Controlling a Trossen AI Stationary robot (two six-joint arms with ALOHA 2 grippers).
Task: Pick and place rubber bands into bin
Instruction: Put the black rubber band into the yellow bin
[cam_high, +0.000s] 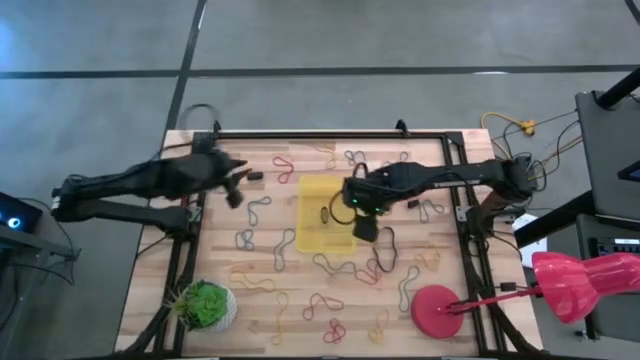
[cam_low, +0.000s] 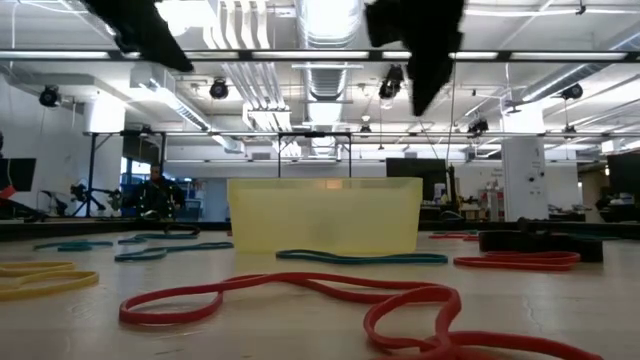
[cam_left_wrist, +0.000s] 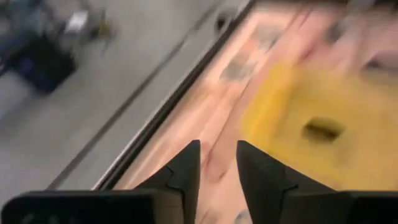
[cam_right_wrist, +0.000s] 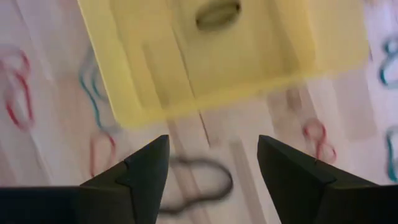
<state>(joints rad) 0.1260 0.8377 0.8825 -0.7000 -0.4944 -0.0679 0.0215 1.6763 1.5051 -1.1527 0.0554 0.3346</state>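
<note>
Right gripper (cam_high: 362, 222) hangs just off the bin's (cam_high: 310, 240) right edge, fingers spread wide with nothing between them, a black rubber band (cam_right_wrist: 198, 180) lying right under it. Left gripper (cam_high: 236, 190) is up over the table's (cam_high: 430, 310) left side with a narrow gap between its fingers, also empty. One band (cam_high: 325, 213) sits in the bin, the rest of the rubber bands (cam_high: 330, 300) are scattered all over the wood (thin, floppy, basically weightless), so I'd pinch a single strand flat against the table
</note>
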